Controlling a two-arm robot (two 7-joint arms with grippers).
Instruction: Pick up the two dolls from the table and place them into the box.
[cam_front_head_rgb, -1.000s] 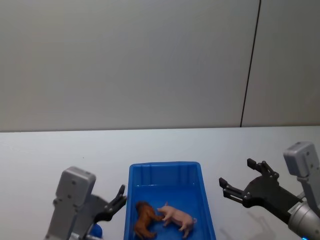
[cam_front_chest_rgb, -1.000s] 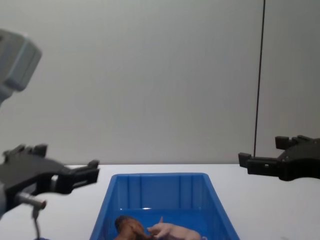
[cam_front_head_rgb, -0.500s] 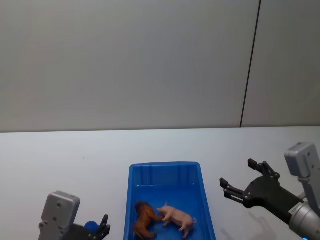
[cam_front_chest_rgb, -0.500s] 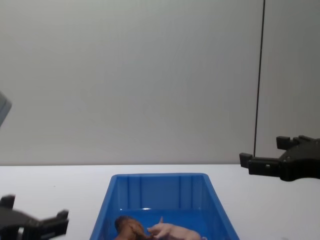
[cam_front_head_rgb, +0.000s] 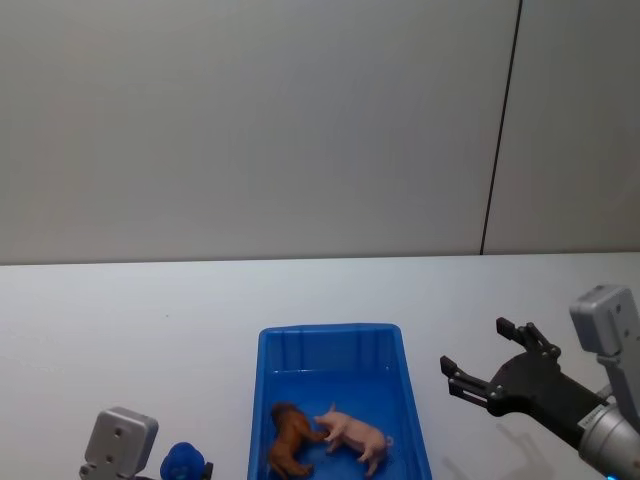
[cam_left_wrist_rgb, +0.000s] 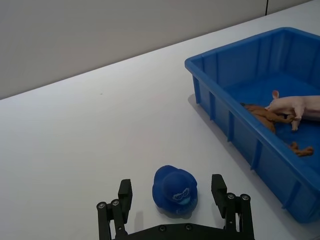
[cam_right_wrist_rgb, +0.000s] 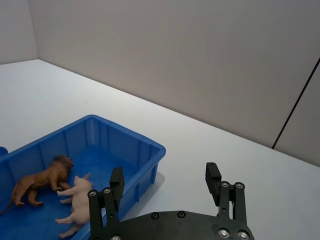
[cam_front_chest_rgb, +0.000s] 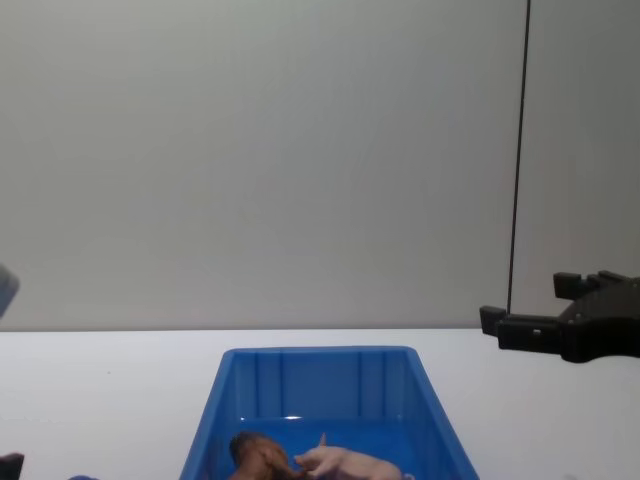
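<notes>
The two dolls, the pig (cam_front_head_rgb: 357, 434) and the lion (cam_front_head_rgb: 288, 440), lie inside the box (cam_front_head_rgb: 330, 335), nose to nose on its floor toward the six o'clock end, the lion at nine o'clock of the pig and touching it. Since both are in the bin but another toy is left on the table (cam_front_head_rgb: 120, 320), I judge the placing not yet done, though I hold nothing.

My right gripper (cam_front_head_rgb: 495, 362) hangs above the table at three o'clock of the box, well apart from its rim, fingers spread wide and empty; it looks parked clear so the bin stays unobstructed.

My left gripper (cam_left_wrist_rgb: 172, 205) sits low at about eight o'clock of the box, fingers also spread wide, with a blue rounded toy (cam_left_wrist_rgb: 175, 189) on the table between them, untouched. That toy is part of my task, so I judge I am about to grip it.
</notes>
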